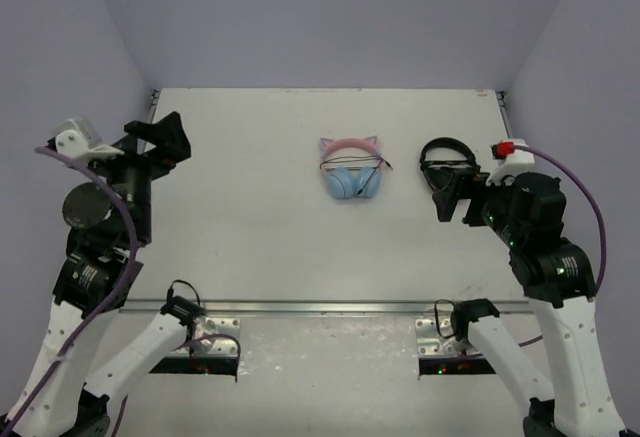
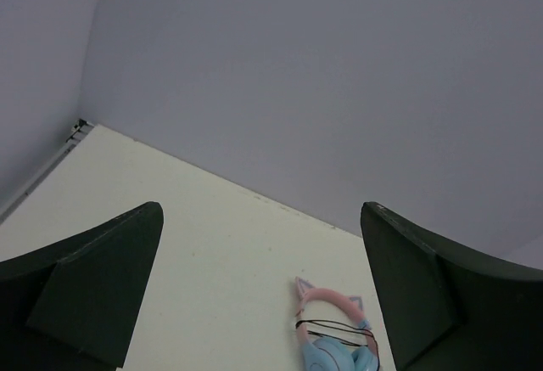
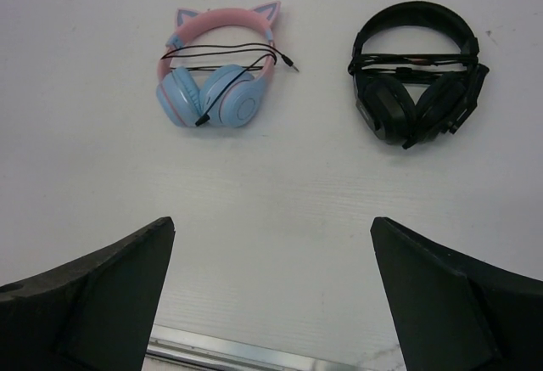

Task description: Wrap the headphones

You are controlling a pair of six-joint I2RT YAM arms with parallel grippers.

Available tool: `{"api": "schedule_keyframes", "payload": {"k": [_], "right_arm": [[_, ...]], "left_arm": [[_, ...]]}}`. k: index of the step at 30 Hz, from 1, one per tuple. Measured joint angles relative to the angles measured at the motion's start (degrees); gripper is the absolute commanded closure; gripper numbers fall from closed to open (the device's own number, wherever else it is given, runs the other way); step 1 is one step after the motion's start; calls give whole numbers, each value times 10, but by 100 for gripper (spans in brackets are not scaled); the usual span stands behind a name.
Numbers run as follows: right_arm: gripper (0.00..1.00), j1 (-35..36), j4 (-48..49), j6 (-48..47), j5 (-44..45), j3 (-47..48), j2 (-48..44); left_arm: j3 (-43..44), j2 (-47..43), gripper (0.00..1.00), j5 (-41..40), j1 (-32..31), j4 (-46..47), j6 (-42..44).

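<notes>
On the left, the left jaws are seen raised above the counter [image 1: 250,247] near its left edge, spread wide and holding nothing. They are well apart from everything else.

Towards the middle of the counter, the headphones [image 1: 351,169] are found lying flat, the cat ears pointing to the far wall. The pink headband [image 3: 222,23] is arched over the two blue earcups [image 3: 208,95], which are folded in side by side. The thin black cable [image 3: 229,50] is strung in several strands across the headband's span. Its plug [image 3: 293,65] is poking out to one side and a loose end is draped over one earcup.

A light, rigid plastic shell is to be expected, smooth and apt to slide when pushed. The cable is judged limp and easily snagged or pulled off. The headband's side, just above an earcup, is judged the firmest place to be pinched. The cable is best taken near a free end.

Just beside, not touching, all-black headphones [image 3: 416,74] are lying.

On the right, the right jaws are held wide and empty, close over the black pair in the top view.
</notes>
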Motion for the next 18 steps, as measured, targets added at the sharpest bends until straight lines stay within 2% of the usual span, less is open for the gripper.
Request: {"api": "schedule_keyframes", "payload": {"k": [4, 10, 13, 18], "right_arm": [[1, 0, -17, -6, 1, -9, -37], [1, 0, -24, -15, 3, -38, -71], [1, 0, -19, -15, 3, -50, -69], [1, 0, -15, -15, 4, -70, -65]], "left_arm": [[-43, -49, 0, -7, 0, -38, 4], [-232, -88, 0, 22, 0, -92, 30], [-253, -91, 0, 19, 0, -122, 40], [-253, -128, 0, -2, 20, -106, 45]]}}
